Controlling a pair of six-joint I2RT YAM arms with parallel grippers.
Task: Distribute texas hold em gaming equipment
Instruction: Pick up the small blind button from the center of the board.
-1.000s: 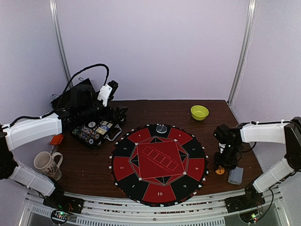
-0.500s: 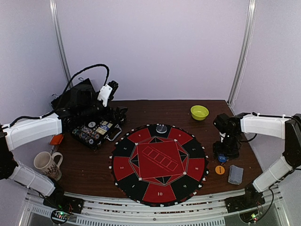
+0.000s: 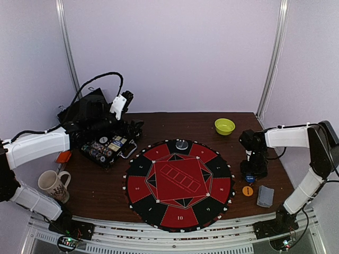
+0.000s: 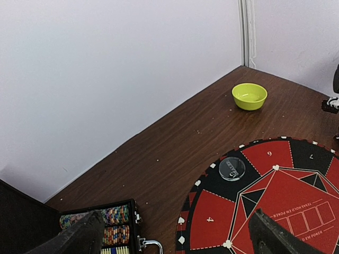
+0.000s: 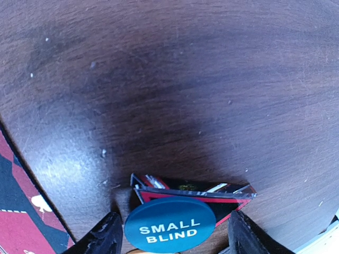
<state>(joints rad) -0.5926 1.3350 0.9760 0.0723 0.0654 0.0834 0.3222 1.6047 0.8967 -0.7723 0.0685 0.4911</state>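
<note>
A blue disc marked SMALL BLIND sits between my right gripper's fingertips, with a small gap on its right side, so the jaws are open around it. From above, the right gripper hangs over that blue disc on the table right of the mat. An orange disc and a grey card deck lie nearer. My left gripper is wide open and empty above the chip case. A clear dealer button rests on the mat.
The round red-and-black mat fills the middle. A lime-green bowl stands at the far right. The black chip case and a mug are on the left. A dark red-edged wedge lies behind the blue disc.
My right gripper has moved away from the orange disc toward the far side and now stands over the blue disc. The left arm has not moved.
</note>
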